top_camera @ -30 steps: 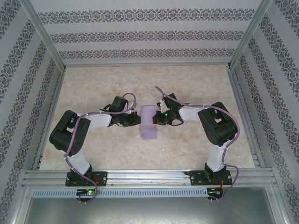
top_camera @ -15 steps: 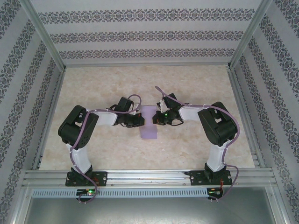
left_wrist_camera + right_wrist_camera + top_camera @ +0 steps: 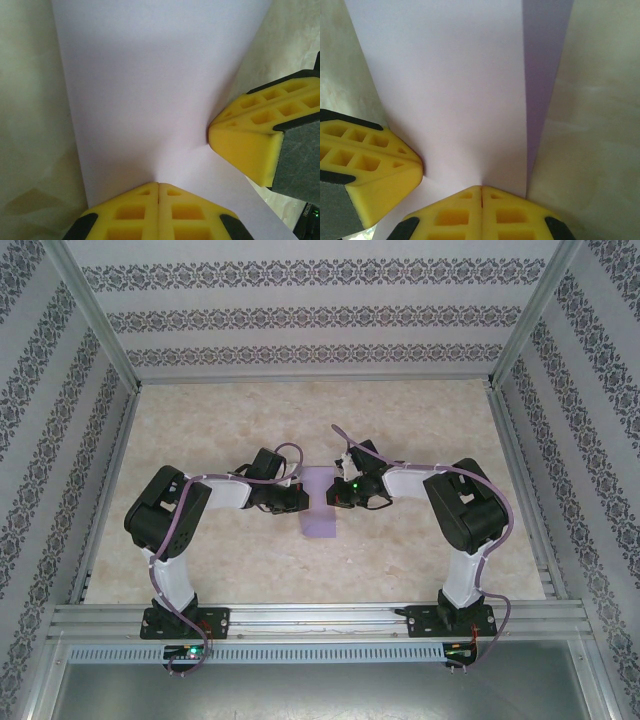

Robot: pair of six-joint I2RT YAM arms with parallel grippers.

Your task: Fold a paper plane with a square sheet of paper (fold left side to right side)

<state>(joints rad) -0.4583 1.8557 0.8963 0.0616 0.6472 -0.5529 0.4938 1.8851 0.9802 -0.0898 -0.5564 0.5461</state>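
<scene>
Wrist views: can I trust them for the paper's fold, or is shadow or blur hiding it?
Right wrist view: paper evenly lit, a darker strip toward the frame's right marks a layer edge. Left wrist view: paper pale, featureless, no glare, no crease visible.

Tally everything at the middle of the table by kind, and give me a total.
Lavender sheet of paper: 1
Robot grippers: 2 (left gripper, right gripper)
Total: 3
</scene>
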